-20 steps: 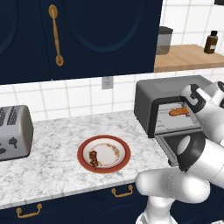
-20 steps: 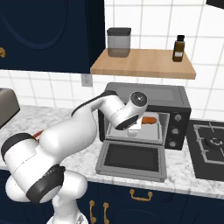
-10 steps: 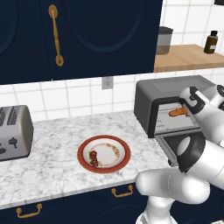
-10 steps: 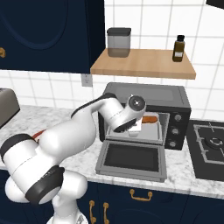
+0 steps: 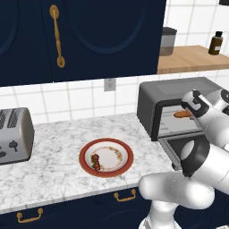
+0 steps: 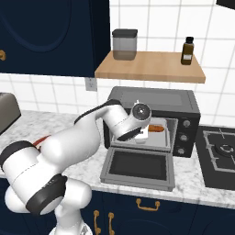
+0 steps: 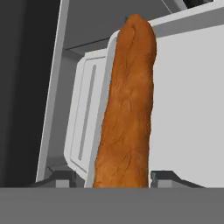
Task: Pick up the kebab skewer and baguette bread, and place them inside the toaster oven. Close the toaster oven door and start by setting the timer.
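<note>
Jaws (image 7: 122, 179) set to either side of the baguette bread (image 7: 127, 109), fingertips (image 7: 164, 177) just beside the loaf; whether pinching it or slightly spread, cannot tell. Loaf running straight ahead from the jaws, into the toaster oven (image 6: 156, 103), over a pale tray. Seen from the right base view, orange end of the loaf (image 6: 157, 129) poking out past the wrist, inside the oven mouth. Directly below the jaws, toaster oven door (image 6: 137, 167) dropped flat and open above the marble surface (image 5: 53, 147). Well away from the jaws, toward the silver toaster (image 5: 13, 136), red-rimmed plate (image 5: 127, 157) on the surface with the kebab skewer (image 5: 95, 162) lying on its near edge. Above the oven, wooden shelf (image 6: 151, 69) carrying a grey canister (image 6: 124, 44) and a brown bottle (image 6: 187, 50).
</note>
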